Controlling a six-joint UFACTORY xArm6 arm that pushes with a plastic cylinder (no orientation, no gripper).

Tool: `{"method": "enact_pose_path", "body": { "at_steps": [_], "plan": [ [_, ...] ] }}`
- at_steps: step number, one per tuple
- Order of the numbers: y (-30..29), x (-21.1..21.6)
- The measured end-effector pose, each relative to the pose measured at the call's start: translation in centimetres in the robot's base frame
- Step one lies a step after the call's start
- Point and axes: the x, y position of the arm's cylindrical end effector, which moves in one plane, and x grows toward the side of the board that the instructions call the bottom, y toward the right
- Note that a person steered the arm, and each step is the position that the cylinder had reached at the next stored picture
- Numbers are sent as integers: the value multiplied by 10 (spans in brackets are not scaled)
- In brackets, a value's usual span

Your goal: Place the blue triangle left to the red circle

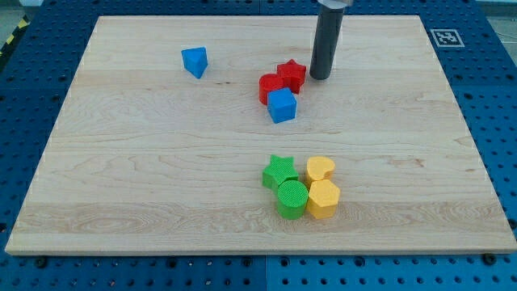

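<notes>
The green circle [292, 199] sits low; my tip [320, 77], bearing no pincer, stands just right of the red star [292, 74].

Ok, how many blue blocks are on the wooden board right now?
2. The blue triangle block sits alone toward the view's top left. The blue cube block sits near the centre, touching the red circle block just below it. None appears hidden.

Wooden tabletop [121, 186]. My tip [320, 77] just right of red star [292, 74]. Red circle [270, 86] touching star and blue cube [282, 106]. Blue triangle [195, 61] well apart at view's left. Near view's bottom, clustered: green star [279, 170], green cylinder [292, 199], yellow heart [321, 169], yellow hexagon [323, 199].
</notes>
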Motion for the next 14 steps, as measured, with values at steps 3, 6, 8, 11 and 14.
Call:
{"method": "enact_pose_path", "body": {
  "at_steps": [3, 6, 8, 11, 14],
  "plan": [
    [-161, -50],
    [-182, -53],
    [-182, -49],
    [-182, -10],
    [-193, 18]
  ]
}}
